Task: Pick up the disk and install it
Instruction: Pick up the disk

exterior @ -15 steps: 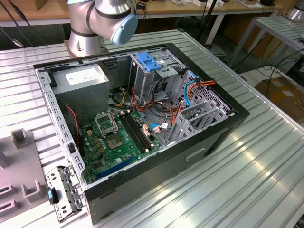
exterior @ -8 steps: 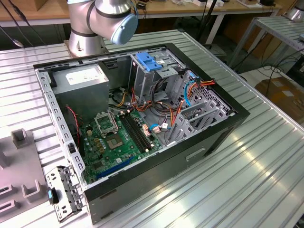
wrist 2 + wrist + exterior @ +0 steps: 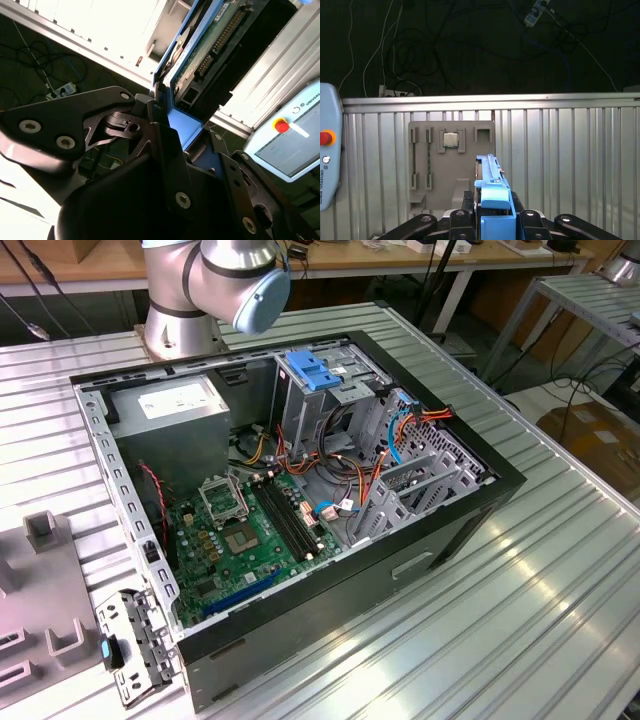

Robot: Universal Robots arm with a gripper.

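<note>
In both wrist views my gripper is shut on the disk, clamping the end of its blue carrier. The second wrist view shows the disk's green circuit-board side and connector inside the blue frame. In the first wrist view the disk stands edge-on between the black fingers of my gripper, held above a ribbed metal table. The exterior view shows the open computer case with its drive cage near the back, and the arm's base behind the case.
Inside the case sit a grey power supply, a green motherboard and loose cables. A light-blue latch plate tops the cage. A grey fixture plate lies on the table below the gripper. A teach pendant stands beside it.
</note>
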